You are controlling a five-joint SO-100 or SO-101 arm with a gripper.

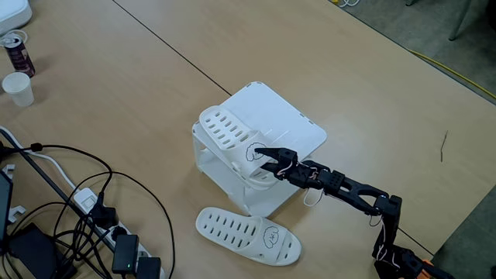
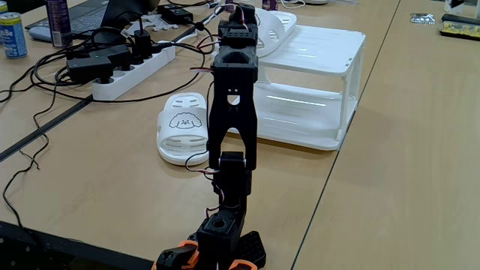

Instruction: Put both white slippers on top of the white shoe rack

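Note:
The white shoe rack (image 1: 283, 124) stands mid-table. One white slipper (image 1: 225, 133) lies tilted across the rack's top at its left front edge, its cartoon-face end toward the arm. My gripper (image 1: 261, 160) is opening on that end, one finger above the strap and one below. The other white slipper (image 1: 246, 233) lies flat on the table in front of the rack. In the fixed view from behind the arm, the black arm (image 2: 232, 97) hides part of the slipper (image 2: 276, 28) on the rack (image 2: 322, 71). The second slipper (image 2: 180, 133) lies to the left of the arm.
A power strip (image 1: 124, 252) and tangled black cables (image 1: 70, 194) fill the lower left. A paper cup (image 1: 17, 87) and a can (image 1: 17, 53) stand at the far left. The table edge runs along the upper right.

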